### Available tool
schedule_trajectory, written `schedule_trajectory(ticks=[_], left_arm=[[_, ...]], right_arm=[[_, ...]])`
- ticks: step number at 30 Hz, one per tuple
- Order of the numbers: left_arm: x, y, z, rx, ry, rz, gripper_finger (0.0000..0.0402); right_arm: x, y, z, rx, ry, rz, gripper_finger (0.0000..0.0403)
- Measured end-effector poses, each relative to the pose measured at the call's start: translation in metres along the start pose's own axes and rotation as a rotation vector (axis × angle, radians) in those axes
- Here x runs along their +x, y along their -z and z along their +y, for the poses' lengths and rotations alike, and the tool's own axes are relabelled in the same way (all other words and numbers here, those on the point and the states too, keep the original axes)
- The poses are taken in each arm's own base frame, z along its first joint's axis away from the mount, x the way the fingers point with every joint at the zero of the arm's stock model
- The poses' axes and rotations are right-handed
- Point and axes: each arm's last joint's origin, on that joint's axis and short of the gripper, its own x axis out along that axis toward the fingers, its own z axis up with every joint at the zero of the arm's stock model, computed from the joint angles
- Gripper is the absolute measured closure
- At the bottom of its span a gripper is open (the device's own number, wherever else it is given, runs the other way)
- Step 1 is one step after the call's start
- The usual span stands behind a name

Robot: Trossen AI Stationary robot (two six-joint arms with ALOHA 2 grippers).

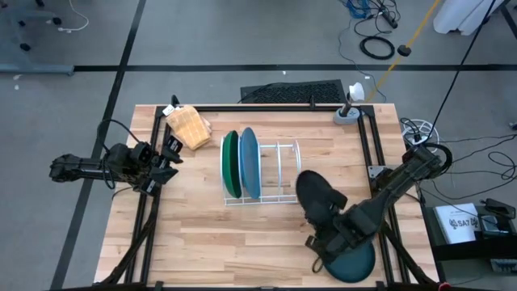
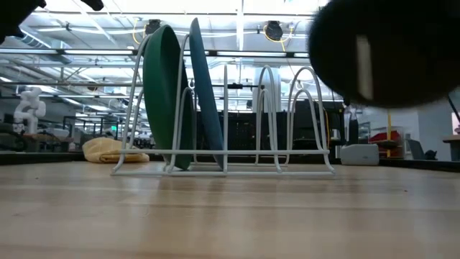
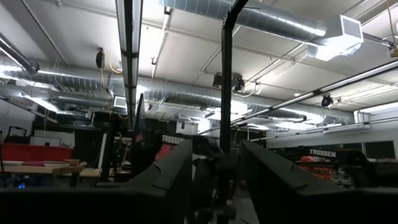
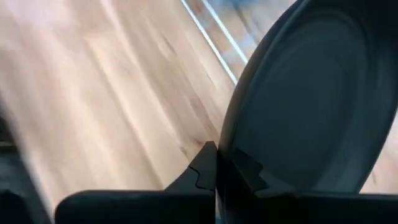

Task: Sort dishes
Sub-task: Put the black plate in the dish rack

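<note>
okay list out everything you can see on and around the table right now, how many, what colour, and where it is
green plate: one, green, standing in the rack's left end slot
light-blue plate: one, light blue, standing in the rack beside the green one
black plate: one, black, held off the table just right of the rack
dark-teal plate: one, dark teal, flat at the table's near right edge, partly under the right arm
wire rack: one, white, table centre
folded cloth: one, tan, far left corner of the table
left gripper: one, dark, at the table's left edge, open, holding nothing
right gripper: one, dark, shut on the black plate's rim
</note>
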Motion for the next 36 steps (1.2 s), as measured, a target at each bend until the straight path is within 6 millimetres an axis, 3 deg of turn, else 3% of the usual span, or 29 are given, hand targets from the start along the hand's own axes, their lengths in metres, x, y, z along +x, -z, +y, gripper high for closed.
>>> schedule_trajectory(ticks=[5, 11, 14, 23, 28, 36], left_arm=[[0.0, 0.0, 0.0, 0.001, -0.001, 0.0, 0.0253], [0.0, -0.002, 0.0, 0.005, -0.003, -0.018, 0.0253], [0.0, -0.003, 0.0, 0.009, -0.005, -0.032, 0.0253], [0.0, -0.004, 0.0, 0.013, -0.011, -0.04, 0.0253], [0.0, -0.004, 0.0, 0.014, -0.011, -0.04, 0.0253], [0.0, -0.003, 0.0, 0.009, -0.012, -0.038, 0.0253]], right_arm=[[-0.035, -0.019, 0.019, -0.06, -0.109, -0.326, 0.0401], [-0.047, -0.046, 0.035, -0.011, -0.127, -0.648, 0.0402], [-0.038, -0.056, 0.033, 0.024, -0.051, -0.709, 0.0402], [0.009, -0.085, 0.028, 0.099, 0.023, -0.639, 0.0403], [0.019, -0.106, 0.026, 0.082, -0.013, -0.653, 0.0403], [0.042, -0.131, 0.002, 0.115, 0.007, -0.606, 0.0403]])
